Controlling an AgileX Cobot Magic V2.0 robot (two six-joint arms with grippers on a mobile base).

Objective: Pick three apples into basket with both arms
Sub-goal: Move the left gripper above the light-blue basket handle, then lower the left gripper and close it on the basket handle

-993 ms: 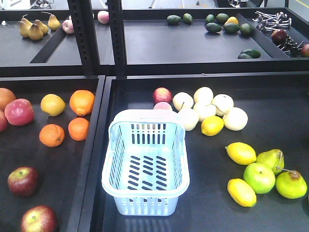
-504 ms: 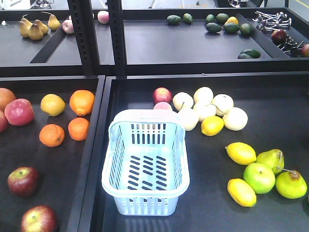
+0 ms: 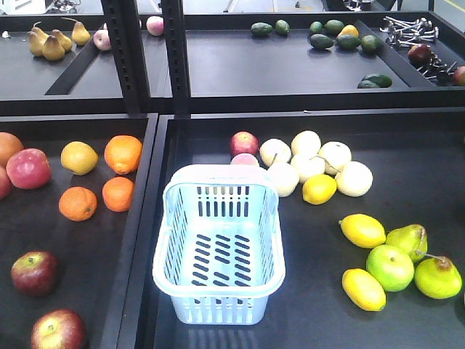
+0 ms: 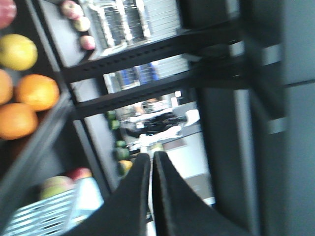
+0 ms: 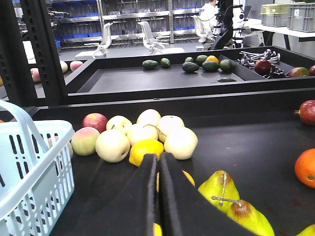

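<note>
Apples in the left tray, grippers clenched on nothing

Shows two apples point(image 3: 34, 273) in the near corner of the left tray point(image 3: 87, 247), left of the basket point(image 3: 218, 309) across the divider point(image 3: 134, 240). Cannot place them against the left gripper point(image 4: 151, 160) or right gripper point(image 5: 158, 160), each pinched closed on air in its own wrist view. Reads the skins as dark maroon, glossy, round, flecked yellow near the stem. Reads the basket as pale blue-white plastic, rectangular, slotted through walls and floor. Puts oranges point(image 4: 37, 92) off to one side of the left gripper, a lemon point(image 5: 146, 149) just beyond the right.
</note>
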